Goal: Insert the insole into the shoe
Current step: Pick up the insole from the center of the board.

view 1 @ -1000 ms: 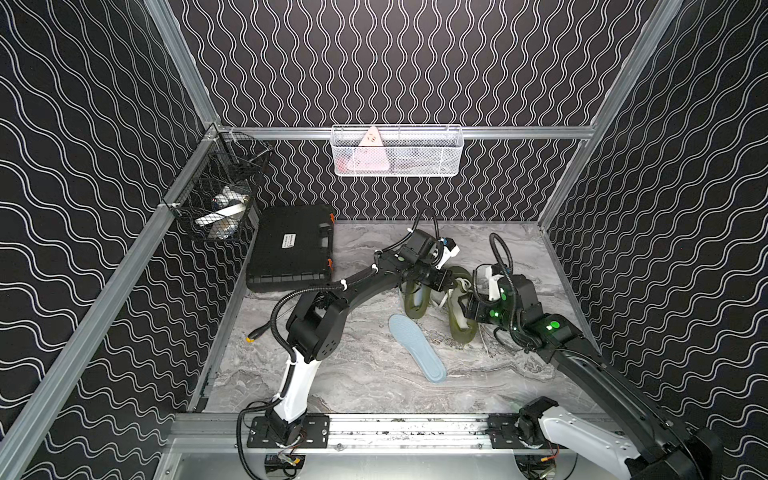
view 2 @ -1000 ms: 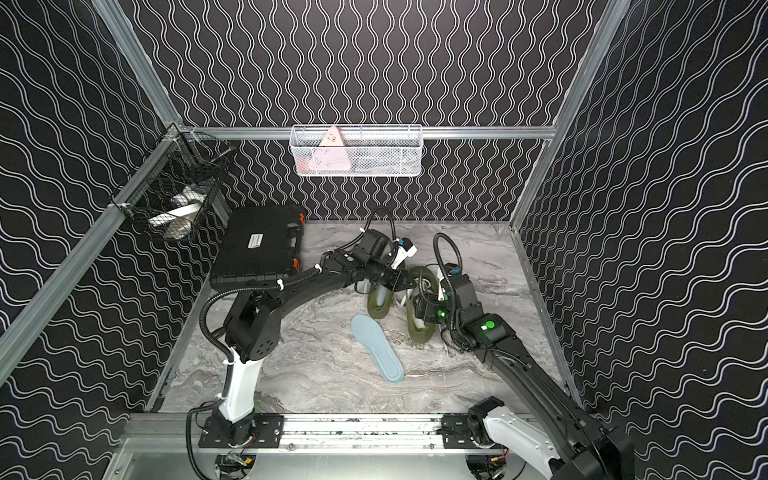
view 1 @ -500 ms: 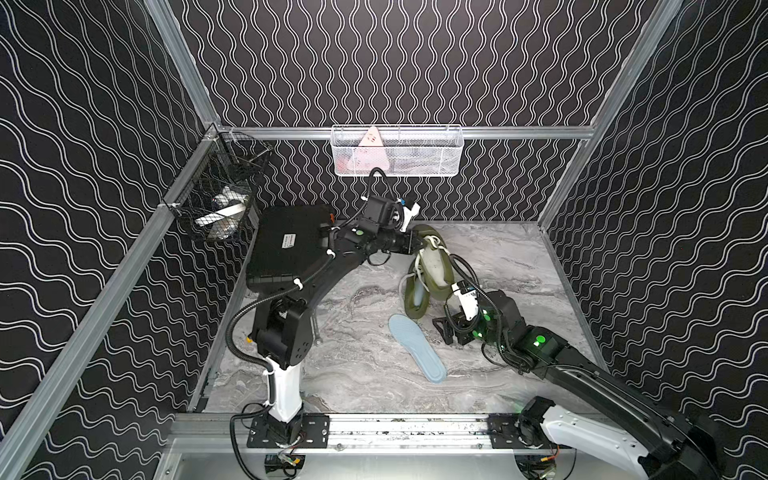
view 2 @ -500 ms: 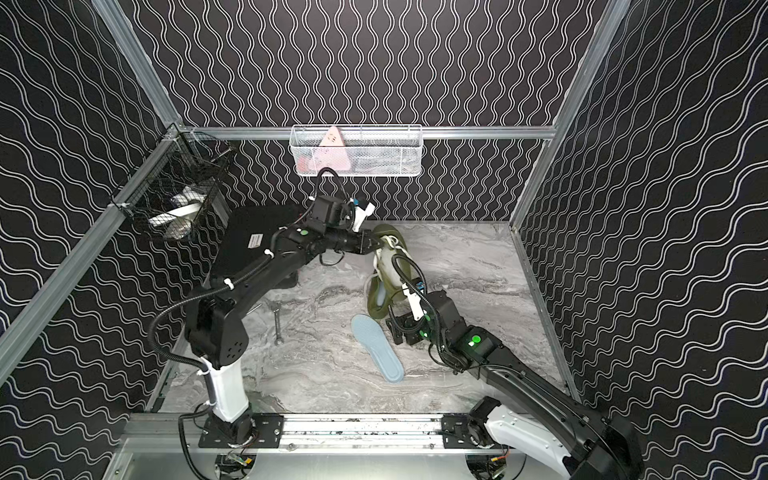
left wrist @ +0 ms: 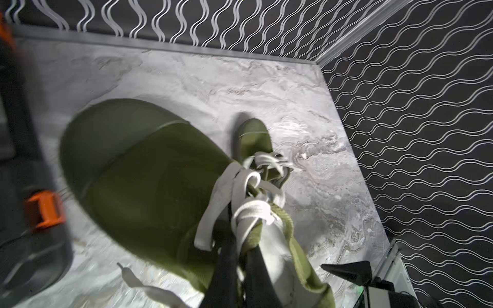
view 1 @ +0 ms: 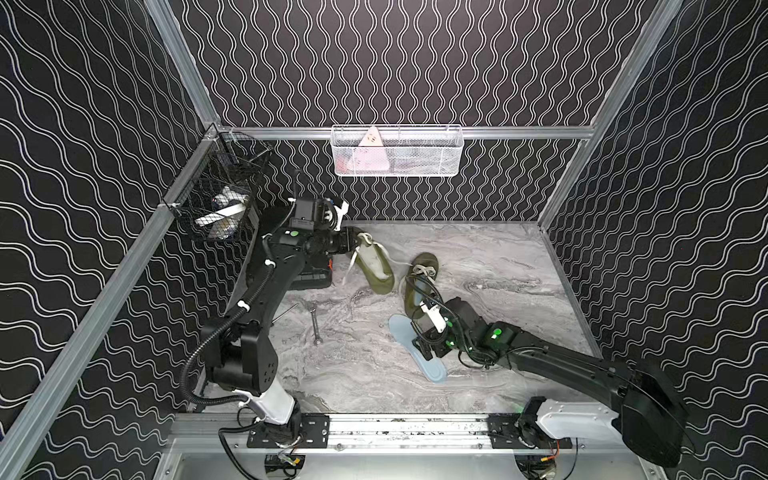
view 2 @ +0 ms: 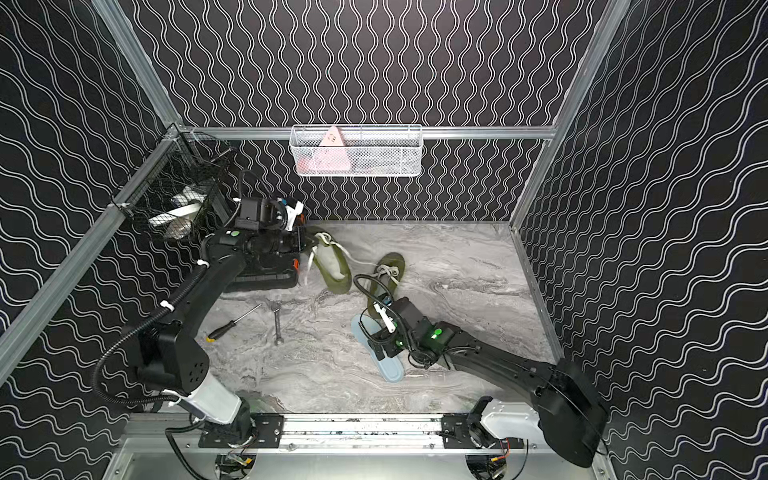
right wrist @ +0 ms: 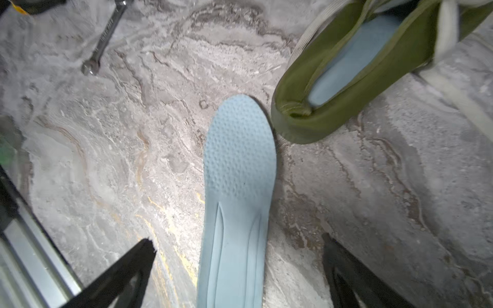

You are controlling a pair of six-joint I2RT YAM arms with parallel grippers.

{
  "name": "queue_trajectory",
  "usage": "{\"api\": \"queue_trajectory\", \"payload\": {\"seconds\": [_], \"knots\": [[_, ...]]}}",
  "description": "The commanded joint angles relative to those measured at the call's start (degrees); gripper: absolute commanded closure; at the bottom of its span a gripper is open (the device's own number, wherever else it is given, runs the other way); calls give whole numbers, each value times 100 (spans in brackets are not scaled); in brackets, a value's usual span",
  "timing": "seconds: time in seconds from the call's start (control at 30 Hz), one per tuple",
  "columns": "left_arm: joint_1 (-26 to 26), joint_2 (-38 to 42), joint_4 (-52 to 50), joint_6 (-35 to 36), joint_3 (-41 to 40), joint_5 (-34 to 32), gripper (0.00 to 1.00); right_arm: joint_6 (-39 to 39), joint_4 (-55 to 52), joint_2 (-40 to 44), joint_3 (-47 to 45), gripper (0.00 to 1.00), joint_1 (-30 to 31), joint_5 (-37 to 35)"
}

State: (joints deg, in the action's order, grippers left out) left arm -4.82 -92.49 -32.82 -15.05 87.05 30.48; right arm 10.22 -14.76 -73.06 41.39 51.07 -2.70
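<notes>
My left gripper [view 1: 353,243] [view 2: 309,241] [left wrist: 240,248] is shut on the collar of an olive green shoe [view 1: 376,264] [view 2: 332,266] [left wrist: 149,173], just by its white laces. It holds the shoe tilted at the back left, heel pointing down towards the table. The shoe's inside looks pale grey. The light blue insole [view 1: 434,370] [view 2: 390,370] [right wrist: 240,173] lies flat on the table. My right gripper [view 1: 426,347] [view 2: 380,347] [right wrist: 237,242] hangs open over its middle, one finger on each side, not touching it.
A second olive shoe [view 1: 419,278] [view 2: 384,270] [right wrist: 346,106] lies beside the insole's tip, with a blue insole inside. A black tool case [view 1: 307,278] [view 2: 266,274], a wrench [view 1: 315,328] [view 2: 277,324] and a screwdriver [view 2: 235,322] lie at the left. Wire baskets [view 1: 397,151] [view 1: 220,199] hang on the walls.
My left arm has carried one shoe away from the other, up and to the back left. My right gripper has left the shoes, moved forward over the insole and opened wide.
</notes>
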Motion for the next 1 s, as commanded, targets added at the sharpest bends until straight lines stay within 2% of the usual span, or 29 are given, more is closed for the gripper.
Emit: {"api": "queue_trajectory", "payload": {"seconds": [0.0,0.2,0.63,0.83,0.97], "knots": [[256,261,87,200,-211,388,100,197,176,-391,66,0,244,-463],[446,498,-16,264,-466,467,100,127,134,-1102,235,0,342,-633],[507,565,-1,204,-615,529,100,-53,401,-1888,369,2,509,-720],[508,595,21,212,-709,516,100,5,403,-2162,405,10,509,-1016],[508,586,4,213,-687,547,100,63,383,-2236,412,20,525,-1185]]}}
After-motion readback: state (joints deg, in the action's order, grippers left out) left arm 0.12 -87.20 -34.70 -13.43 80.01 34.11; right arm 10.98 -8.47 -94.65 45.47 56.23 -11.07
